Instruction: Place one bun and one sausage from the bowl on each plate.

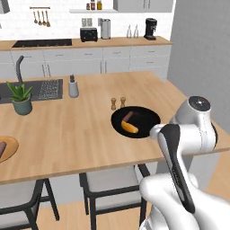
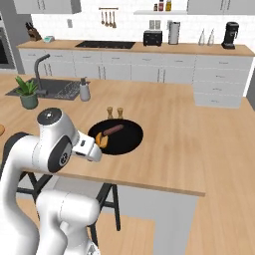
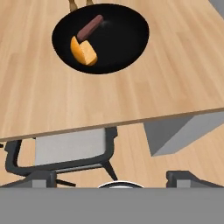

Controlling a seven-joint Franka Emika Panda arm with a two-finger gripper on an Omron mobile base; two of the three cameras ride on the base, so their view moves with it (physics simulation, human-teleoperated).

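The black bowl (image 1: 143, 117) sits on the wooden bench (image 1: 81, 130), near its front edge and toward the right end as seen in the left base view. Inside it lie one sausage (image 1: 127, 116) and one bun (image 1: 130, 128) — the brown sausage runs at a slant, and the orange bun rests at its lower end, touching or nearly touching it. The right base view shows the same pair in the left part of the bowl (image 2: 124, 139), the sausage (image 2: 113, 129) above the bun (image 2: 102, 140). In the hand view the bowl (image 3: 122, 39) is at the top, with the sausage (image 3: 90, 26) and bun (image 3: 84, 50) in its left half.

Just behind the bowl stand two small shakers (image 1: 117, 103), side by side. Further left on the bench are a potted plant (image 1: 20, 97), a soap bottle (image 1: 73, 86) and the sink (image 1: 40, 89). At the far left edge a plate (image 1: 10, 148) shows in part, with something dark on it.

The arm is folded in front of the bench, its hand held off the front edge and clear of the bowl. The fingers (image 3: 39, 178) are only dark stubs at the bottom of the hand view — set well apart, holding nothing. Below them are a dark-framed chair (image 3: 65, 151) and the wooden floor (image 3: 131, 153).
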